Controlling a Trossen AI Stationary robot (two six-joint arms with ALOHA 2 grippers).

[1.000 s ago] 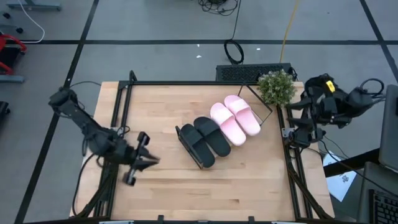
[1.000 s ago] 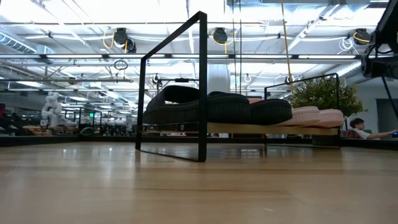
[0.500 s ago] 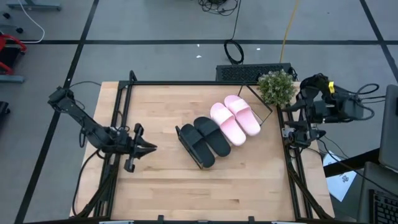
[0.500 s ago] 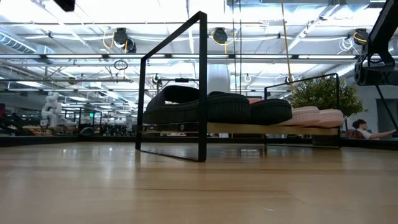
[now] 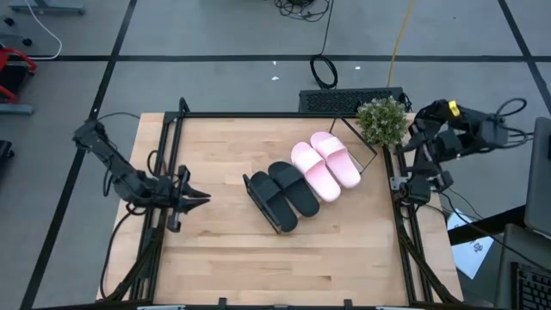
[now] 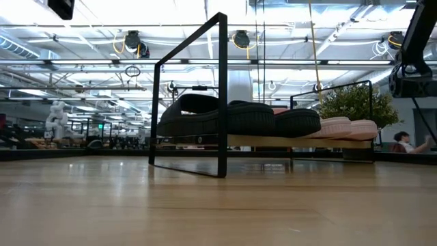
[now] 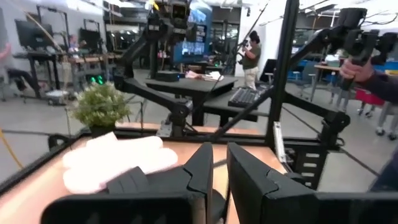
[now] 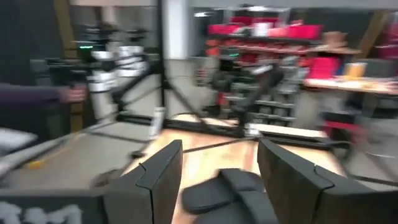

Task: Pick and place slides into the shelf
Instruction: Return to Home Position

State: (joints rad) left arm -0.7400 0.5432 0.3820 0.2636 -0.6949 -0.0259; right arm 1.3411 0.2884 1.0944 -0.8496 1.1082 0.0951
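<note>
Two black slides (image 5: 281, 196) and two pink slides (image 5: 325, 168) lie side by side on the shelf (image 5: 261, 207), a low black-framed rack standing aslant at the table's middle. The low view shows the black slides (image 6: 232, 116) and pink slides (image 6: 341, 127) resting soles down on its board. My left gripper (image 5: 205, 198) hovers near the table's left edge, pointing at the shelf, with only a narrow slit between its fingers (image 7: 219, 174). My right gripper (image 5: 413, 172) hangs at the table's right edge with fingers about half open. Neither touches anything.
A small potted plant (image 5: 383, 120) stands at the table's far right corner beside the shelf's end. A keyboard (image 5: 351, 101) lies beyond the far edge. Black frame rails (image 5: 164, 164) run along the table's left and right sides. A person's hand (image 7: 357, 65) shows in the room behind.
My left gripper has moved toward the table's far edge and a little toward the left edge, away from the shelf. My right arm has shifted and turned at the table's right edge. The slides and the shelf have stayed where they were.
</note>
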